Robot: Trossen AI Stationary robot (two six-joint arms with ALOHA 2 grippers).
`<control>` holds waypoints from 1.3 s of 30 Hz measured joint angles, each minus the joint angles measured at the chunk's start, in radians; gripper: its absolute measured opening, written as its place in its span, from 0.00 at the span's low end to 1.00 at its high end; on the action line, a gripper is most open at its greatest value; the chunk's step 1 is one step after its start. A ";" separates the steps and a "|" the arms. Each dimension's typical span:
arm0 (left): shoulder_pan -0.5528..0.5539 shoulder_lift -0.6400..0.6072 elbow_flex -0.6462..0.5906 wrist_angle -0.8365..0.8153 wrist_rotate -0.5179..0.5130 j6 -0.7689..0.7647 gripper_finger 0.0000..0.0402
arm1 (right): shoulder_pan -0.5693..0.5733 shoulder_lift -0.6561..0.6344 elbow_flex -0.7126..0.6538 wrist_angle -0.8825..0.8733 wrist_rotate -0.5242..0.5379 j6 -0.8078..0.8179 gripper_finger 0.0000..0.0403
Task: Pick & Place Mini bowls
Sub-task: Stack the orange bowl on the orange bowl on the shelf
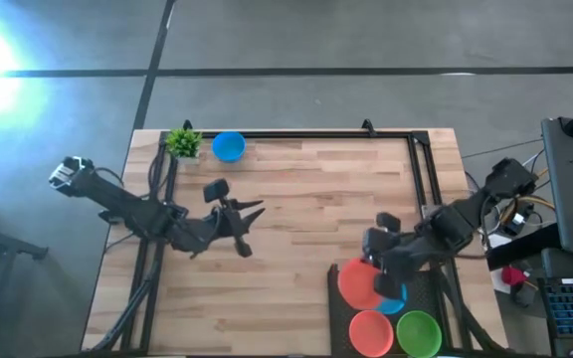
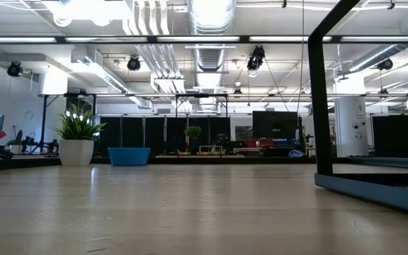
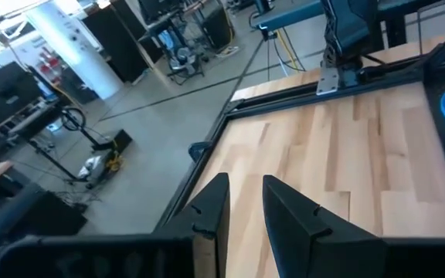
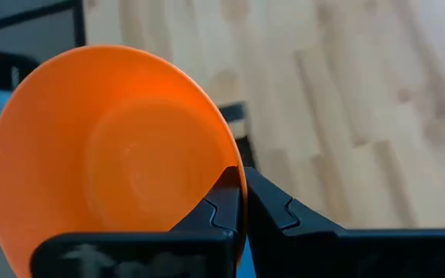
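Observation:
My right gripper is shut on an orange mini bowl over the left edge of a dark tray at the table's near right. On the tray lie a blue bowl, another orange bowl and a green bowl. A further blue bowl stands on its base at the far left, beside a small potted plant. My left gripper is open and empty over the table's left middle, nearer than that blue bowl. My right gripper pinches the orange bowl's rim between its two fingers, one finger on the inner side of the wall and the other on the outer side. The bowl is tilted, its hollow turned toward the wrist camera.
A black metal frame runs along the table's far and right edges. The plant and the blue bowl show at the far side in the low view. Bare wood lies between the two arms.

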 joint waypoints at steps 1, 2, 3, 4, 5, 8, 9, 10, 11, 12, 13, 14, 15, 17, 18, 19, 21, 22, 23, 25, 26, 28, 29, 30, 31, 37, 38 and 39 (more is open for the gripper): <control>0.004 -0.009 0.000 -0.005 0.012 0.000 0.19 | 0.014 0.011 0.000 -0.001 -0.011 0.023 0.02; 0.006 -0.014 0.000 -0.010 0.021 0.000 0.19 | 0.031 0.023 0.000 -0.002 -0.019 0.045 0.02; 0.007 -0.020 0.000 -0.015 0.032 0.000 0.19 | 0.048 0.036 0.000 -0.002 -0.028 0.066 0.02; 0.007 -0.025 0.000 -0.020 0.041 0.000 0.19 | 0.066 0.048 0.000 -0.002 -0.037 0.085 0.02; 0.007 -0.027 0.000 -0.021 0.052 0.000 0.19 | 0.086 0.062 0.000 -0.002 -0.044 0.105 0.02; 0.007 -0.038 0.000 -0.030 0.102 -0.001 0.19 | 0.139 0.105 0.000 -0.002 -0.063 0.159 0.02; 0.007 -0.042 0.000 -0.035 0.127 -0.001 0.19 | 0.155 0.117 0.000 -0.002 -0.064 0.177 0.02; 0.009 -0.045 0.000 -0.042 0.154 -0.001 0.19 | 0.169 0.129 0.000 -0.002 -0.064 0.194 0.02; 0.011 -0.047 0.000 -0.050 0.181 -0.002 0.19 | 0.179 0.141 0.000 -0.002 -0.064 0.211 0.02; 0.013 -0.048 0.000 -0.055 0.206 -0.005 0.19 | 0.187 0.152 0.000 -0.002 -0.064 0.228 0.02; 0.015 -0.048 0.000 -0.057 0.227 -0.012 0.19 | 0.195 0.163 0.000 -0.002 -0.063 0.243 0.02; 0.018 -0.048 0.000 -0.061 0.243 -0.020 0.19 | 0.203 0.175 0.000 -0.002 -0.062 0.258 0.02; 0.021 -0.048 0.000 -0.067 0.255 -0.027 0.19 | 0.207 0.186 0.000 -0.002 -0.060 0.270 0.02; 0.028 -0.048 0.000 -0.081 0.275 -0.040 0.19 | 0.216 0.207 0.000 -0.001 -0.060 0.283 0.02; 0.030 -0.048 0.000 -0.089 0.278 -0.047 0.19 | 0.221 0.216 0.000 -0.002 -0.062 0.289 0.02; 0.032 -0.048 0.000 -0.099 0.281 -0.053 0.19 | 0.226 0.227 0.000 -0.002 -0.071 0.298 0.02; 0.032 -0.048 0.000 -0.104 0.282 -0.059 0.19 | 0.236 0.249 0.000 -0.001 -0.095 0.324 0.02; 0.032 -0.048 0.000 -0.106 0.282 -0.061 0.19 | 0.241 0.259 0.000 -0.002 -0.105 0.337 0.02; 0.032 -0.048 0.000 -0.108 0.282 -0.061 0.19 | 0.248 0.267 0.000 -0.002 -0.109 0.347 0.02; 0.032 -0.048 0.000 -0.108 0.286 -0.061 0.19 | 0.260 0.284 0.000 -0.002 -0.110 0.363 0.02; 0.032 -0.048 0.000 -0.108 0.287 -0.061 0.19 | 0.265 0.291 0.000 -0.003 -0.110 0.370 0.02; 0.032 -0.048 0.000 -0.108 0.287 -0.061 0.19 | 0.274 0.310 0.000 -0.003 -0.109 0.386 0.02; 0.032 -0.048 0.001 -0.108 0.287 -0.061 0.19 | 0.275 0.319 0.000 -0.003 -0.109 0.388 0.02; 0.032 -0.048 0.001 -0.108 0.288 -0.061 0.19 | 0.275 0.330 0.000 -0.002 -0.109 0.388 0.02; 0.032 -0.048 0.001 -0.108 0.288 -0.061 0.19 | 0.275 0.339 0.000 -0.003 -0.108 0.387 0.02; 0.032 -0.048 0.002 -0.107 0.287 -0.061 0.19 | 0.274 0.403 -0.003 -0.006 -0.109 0.369 0.02; 0.032 -0.048 0.002 -0.107 0.288 -0.062 0.19 | 0.274 0.410 -0.003 -0.006 -0.109 0.368 0.02; 0.032 -0.048 0.002 -0.107 0.289 -0.063 0.19 | 0.274 0.415 -0.004 -0.005 -0.111 0.367 0.02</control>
